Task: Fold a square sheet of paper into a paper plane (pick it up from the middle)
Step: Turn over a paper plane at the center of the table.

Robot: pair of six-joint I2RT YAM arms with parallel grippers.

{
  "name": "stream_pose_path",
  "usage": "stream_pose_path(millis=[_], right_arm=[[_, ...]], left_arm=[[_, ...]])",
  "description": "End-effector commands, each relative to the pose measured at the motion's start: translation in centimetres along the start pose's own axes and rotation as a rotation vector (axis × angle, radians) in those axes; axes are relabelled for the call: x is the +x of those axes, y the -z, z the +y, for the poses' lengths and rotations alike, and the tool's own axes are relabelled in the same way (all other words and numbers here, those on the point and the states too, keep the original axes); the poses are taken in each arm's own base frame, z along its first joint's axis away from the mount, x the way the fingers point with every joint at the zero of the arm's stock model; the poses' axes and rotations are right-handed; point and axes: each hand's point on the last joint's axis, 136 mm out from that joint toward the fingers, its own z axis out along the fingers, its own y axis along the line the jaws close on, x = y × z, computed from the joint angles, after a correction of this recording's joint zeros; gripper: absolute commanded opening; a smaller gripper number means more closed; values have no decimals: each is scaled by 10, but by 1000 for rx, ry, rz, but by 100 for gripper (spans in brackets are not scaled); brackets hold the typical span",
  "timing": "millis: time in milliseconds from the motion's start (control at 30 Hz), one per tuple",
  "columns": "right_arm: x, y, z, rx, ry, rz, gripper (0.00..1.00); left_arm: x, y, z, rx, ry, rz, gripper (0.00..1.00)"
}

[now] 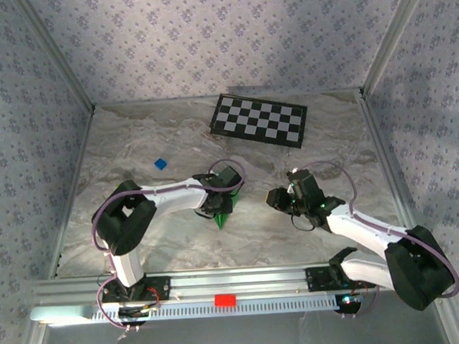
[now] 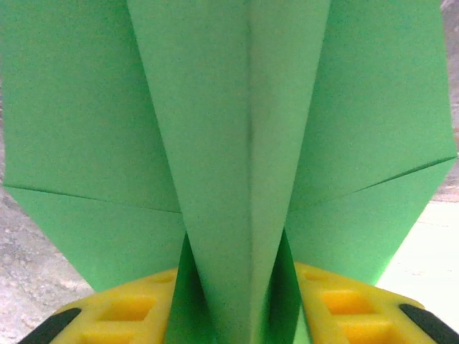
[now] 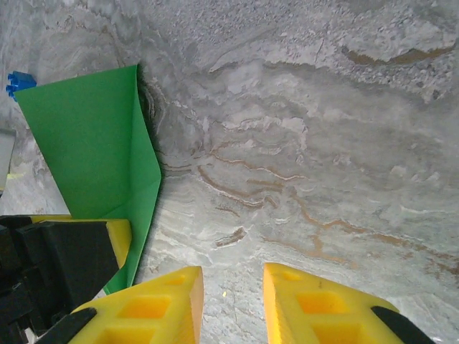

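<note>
One paper plane, one checkerboard, one blue block

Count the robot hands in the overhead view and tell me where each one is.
2. The left hand is mid-table, its fingers either side of the green paper plane. The right hand is just right of it, over the table. None seems hidden.

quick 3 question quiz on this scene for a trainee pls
1. True or false: the right gripper has paper between its fingers.
2. What sits between the fingers of the left gripper? A) nothing B) folded green paper C) a pen
3. In the top view, what colour is the small block left of the checkerboard?
Key: 1 false; 2 B; 3 blue.
</note>
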Motion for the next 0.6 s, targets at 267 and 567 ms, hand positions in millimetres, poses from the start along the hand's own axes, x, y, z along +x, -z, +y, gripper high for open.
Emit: stream_pose_path(millis=[267, 567], right_arm=[[0, 5, -10, 31, -21, -17, 30], [1, 6, -11, 32, -10, -20, 29]], left_arm=[[18, -18, 7, -51, 10, 70, 41], [9, -2, -1, -6, 32, 44, 42]])
